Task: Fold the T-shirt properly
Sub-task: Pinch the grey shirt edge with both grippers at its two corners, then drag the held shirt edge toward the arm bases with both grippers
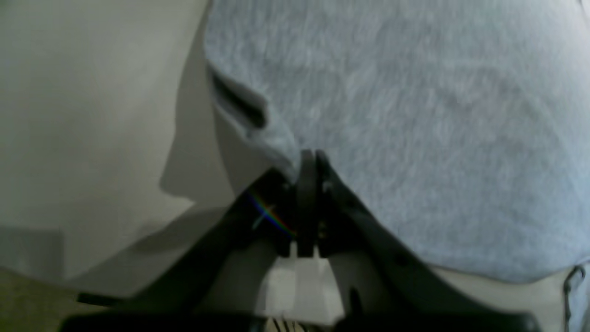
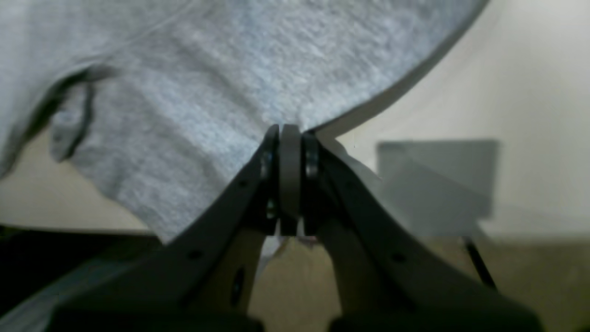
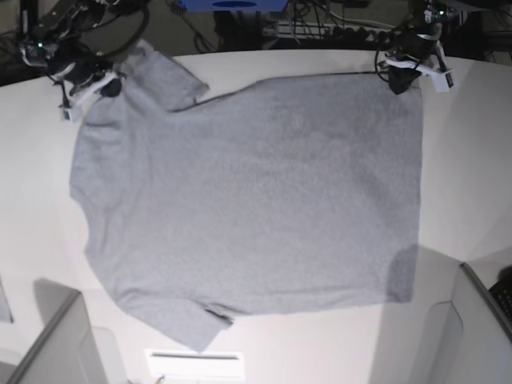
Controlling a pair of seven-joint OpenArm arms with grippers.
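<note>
We see the grey T-shirt (image 3: 248,200) spread flat, plain side up, across the white table (image 3: 472,176), neck end toward the base view's left, hem toward its right. Left gripper (image 1: 308,159) sits at the far hem corner, fingers pressed together w/ the fabric edge pinched between them. Right gripper (image 2: 289,133) is at the far shoulder/sleeve area, fingers likewise clamped on the shirt's edge. A white label strip (image 3: 194,365) lies near the table's front edge.
</note>
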